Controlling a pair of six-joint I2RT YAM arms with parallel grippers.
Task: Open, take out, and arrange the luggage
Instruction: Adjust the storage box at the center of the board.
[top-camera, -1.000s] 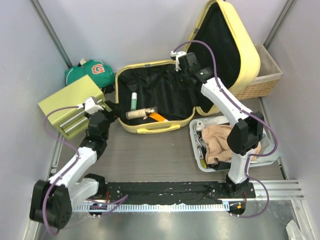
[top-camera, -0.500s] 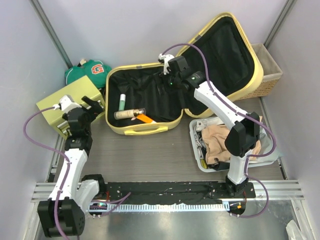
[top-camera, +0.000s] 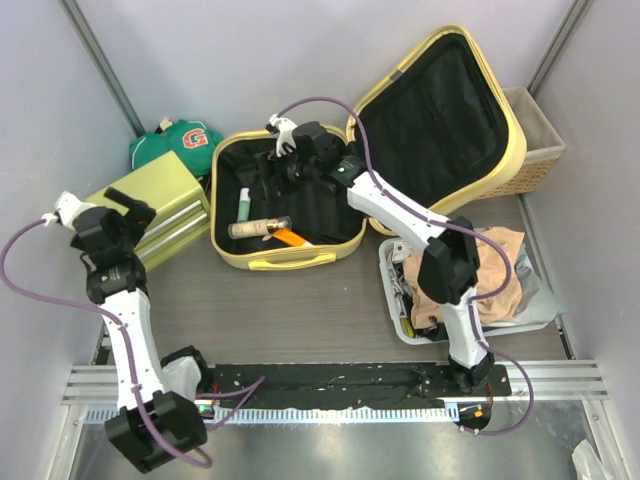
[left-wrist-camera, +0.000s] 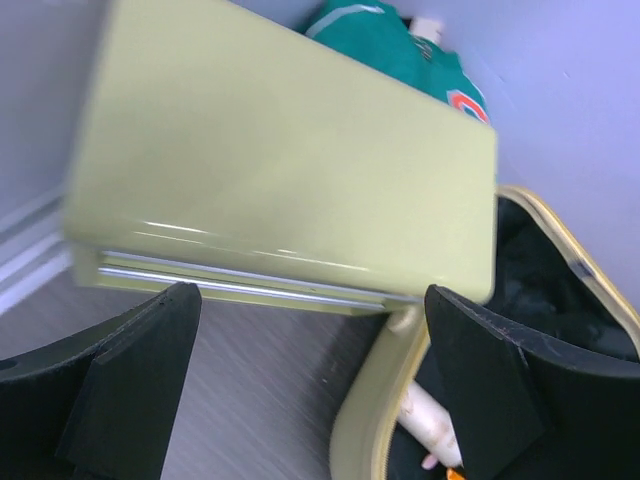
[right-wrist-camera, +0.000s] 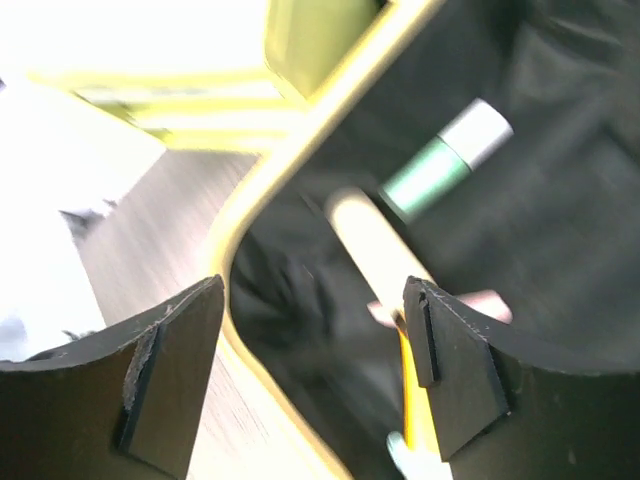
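Observation:
The luggage (top-camera: 287, 255), pale yellow with black lining, lies open at the table's centre, its lid (top-camera: 440, 105) tipped back to the right. In its base lie a green tube (top-camera: 243, 206), a beige tube (top-camera: 258, 228) and an orange item (top-camera: 293, 238). My right gripper (top-camera: 268, 172) hovers open and empty over the back of the base. The right wrist view shows the green tube (right-wrist-camera: 440, 165) and beige tube (right-wrist-camera: 375, 245) ahead of the right gripper (right-wrist-camera: 315, 370). My left gripper (top-camera: 138, 212) is open and empty above the yellow-green box (top-camera: 160, 200). In the left wrist view the left gripper (left-wrist-camera: 310, 400) frames the luggage rim (left-wrist-camera: 370, 420).
A green jersey (top-camera: 180, 143) is bunched behind the yellow-green box (left-wrist-camera: 280, 190). A white tray (top-camera: 545, 318) holding beige clothing (top-camera: 450, 285) sits at the right front. A wicker basket (top-camera: 532, 150) stands behind the lid. Walls close in on both sides.
The lid has swung farther open to the right. My right gripper moved left across the luggage's interior. My left arm swung left, away from the luggage, to above the box.

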